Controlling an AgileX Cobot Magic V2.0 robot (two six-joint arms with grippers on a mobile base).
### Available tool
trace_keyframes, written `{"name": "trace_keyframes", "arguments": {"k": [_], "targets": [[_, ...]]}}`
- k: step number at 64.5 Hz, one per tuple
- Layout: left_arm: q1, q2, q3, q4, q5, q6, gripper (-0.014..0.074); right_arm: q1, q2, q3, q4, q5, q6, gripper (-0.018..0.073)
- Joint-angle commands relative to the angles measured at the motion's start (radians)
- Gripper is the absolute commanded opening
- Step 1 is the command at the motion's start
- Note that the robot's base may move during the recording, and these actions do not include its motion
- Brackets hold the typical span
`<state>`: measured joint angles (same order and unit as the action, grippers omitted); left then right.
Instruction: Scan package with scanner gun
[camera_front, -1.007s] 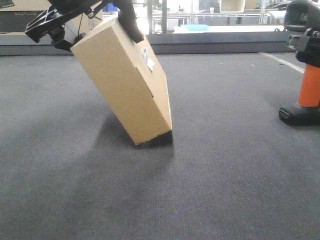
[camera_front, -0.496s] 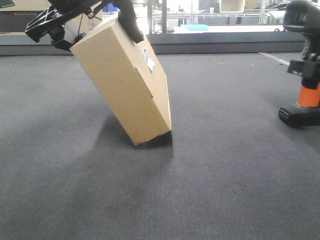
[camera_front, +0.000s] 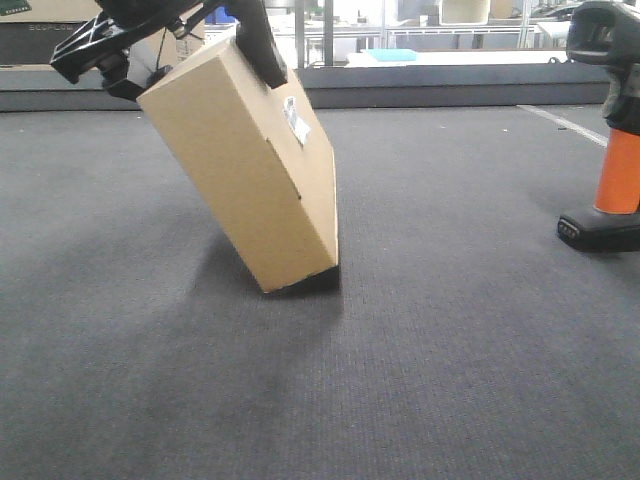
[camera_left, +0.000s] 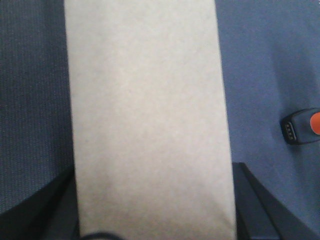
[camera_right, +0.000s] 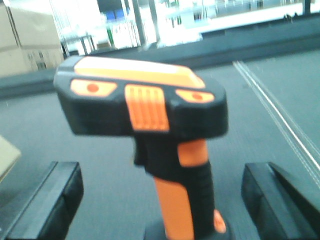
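Note:
The package (camera_front: 245, 165), a plain brown box with a small white label (camera_front: 296, 120), leans tilted with its lower corner on the grey carpet. My left gripper (camera_front: 185, 60) is shut on its upper end, one black finger on each side. In the left wrist view the package (camera_left: 147, 115) fills the space between the fingers (camera_left: 252, 200). The scanner gun (camera_front: 618, 160) stands upright at the far right, with black head, orange handle and flat black base. In the right wrist view my right gripper (camera_right: 160, 172) is open, its pads wide apart on either side of the scanner gun (camera_right: 150, 105) handle, not touching it.
A low grey ledge (camera_front: 450, 85) runs across the back, with shelving and bright windows behind it. Larger cardboard cartons (camera_right: 25, 40) are stacked at the back left. A white line (camera_front: 565, 122) crosses the carpet near the scanner. The scanner's base (camera_left: 302, 127) shows right of the package.
The package's lower corner has slid slightly left and the box stands a little steeper. The right gripper dipped over the orange handle half a second ago and has risen, so more handle shows.

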<state>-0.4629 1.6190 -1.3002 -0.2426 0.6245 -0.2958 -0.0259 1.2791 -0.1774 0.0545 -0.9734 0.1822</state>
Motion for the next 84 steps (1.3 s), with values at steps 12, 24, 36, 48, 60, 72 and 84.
{"name": "trace_keyframes", "arguments": {"k": [12, 24, 36, 48, 60, 72, 84], "targets": [[0.002, -0.007, -0.009, 0.09, 0.04, 0.033, -0.0111, -0.001, -0.301, 0.006, -0.006, 0.397, -0.084, 0.0141], [0.002, -0.019, -0.009, 0.18, 0.107, 0.035, -0.0111, -0.001, -0.483, 0.006, -0.006, 0.511, -0.106, -0.0167], [0.002, -0.091, 0.01, 0.28, 0.126, 0.035, -0.0111, -0.001, -0.604, 0.006, -0.008, 0.565, -0.107, -0.0167], [0.045, -0.21, 0.091, 0.352, 0.105, 0.035, -0.0111, -0.001, -0.699, 0.006, -0.008, 0.646, -0.107, -0.0167], [0.21, -0.306, 0.157, 0.355, 0.126, 0.141, -0.0111, -0.001, -0.783, 0.006, -0.008, 0.721, -0.107, -0.0167], [0.429, -0.317, 0.157, 0.255, 0.256, 0.376, -0.0111, -0.001, -0.867, 0.006, -0.008, 0.738, -0.107, -0.0167], [0.59, -0.317, 0.157, 0.084, 0.286, 0.534, -0.0111, -0.001, -0.921, 0.006, -0.008, 0.793, -0.107, -0.0167]]}}
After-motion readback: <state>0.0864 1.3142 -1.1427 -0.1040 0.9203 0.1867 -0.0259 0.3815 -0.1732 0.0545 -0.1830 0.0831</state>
